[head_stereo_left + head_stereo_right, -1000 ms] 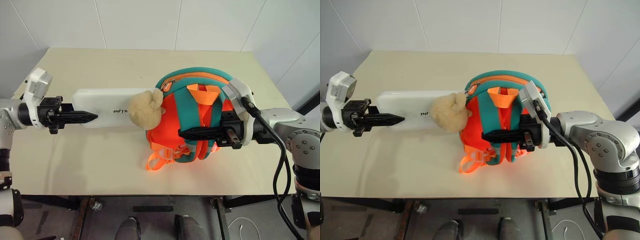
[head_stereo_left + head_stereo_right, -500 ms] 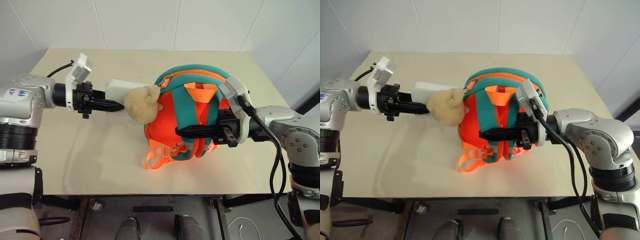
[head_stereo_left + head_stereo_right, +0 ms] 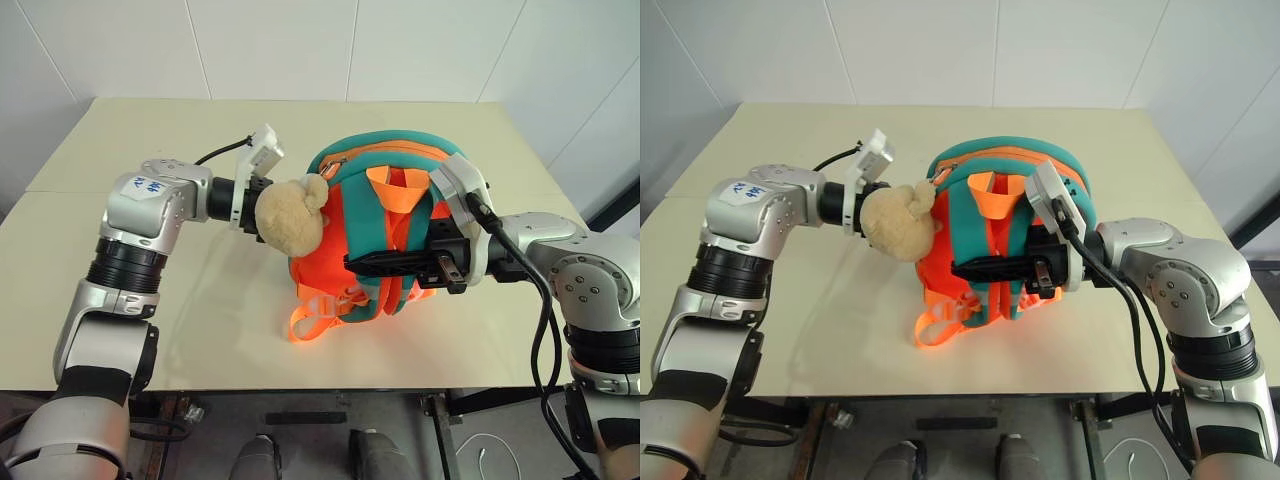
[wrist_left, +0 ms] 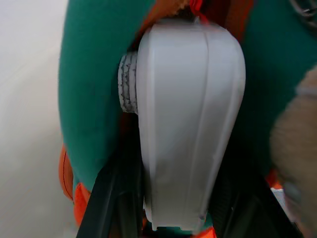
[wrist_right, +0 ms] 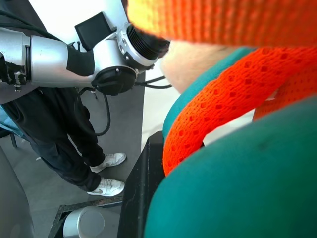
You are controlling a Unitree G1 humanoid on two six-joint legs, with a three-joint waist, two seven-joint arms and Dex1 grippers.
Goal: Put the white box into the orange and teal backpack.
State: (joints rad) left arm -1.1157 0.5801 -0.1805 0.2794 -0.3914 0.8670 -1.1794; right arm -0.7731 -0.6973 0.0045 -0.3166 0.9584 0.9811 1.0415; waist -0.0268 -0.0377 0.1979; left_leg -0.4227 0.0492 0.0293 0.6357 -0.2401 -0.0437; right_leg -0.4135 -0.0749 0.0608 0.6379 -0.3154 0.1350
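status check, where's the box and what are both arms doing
Left end effector clamps white box, most of it inside backpack. Right end effector shut on strap. Plush toy crowds entry.

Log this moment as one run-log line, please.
left gripper: holds white box, pushing into backpack | right gripper: shut on backpack strap

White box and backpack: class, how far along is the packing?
Done: most of the white box is already inside the orange and teal backpack. In hand: the left pincer holds its exposed end; the right pincer grips the straps. Left: push it fully in, release.
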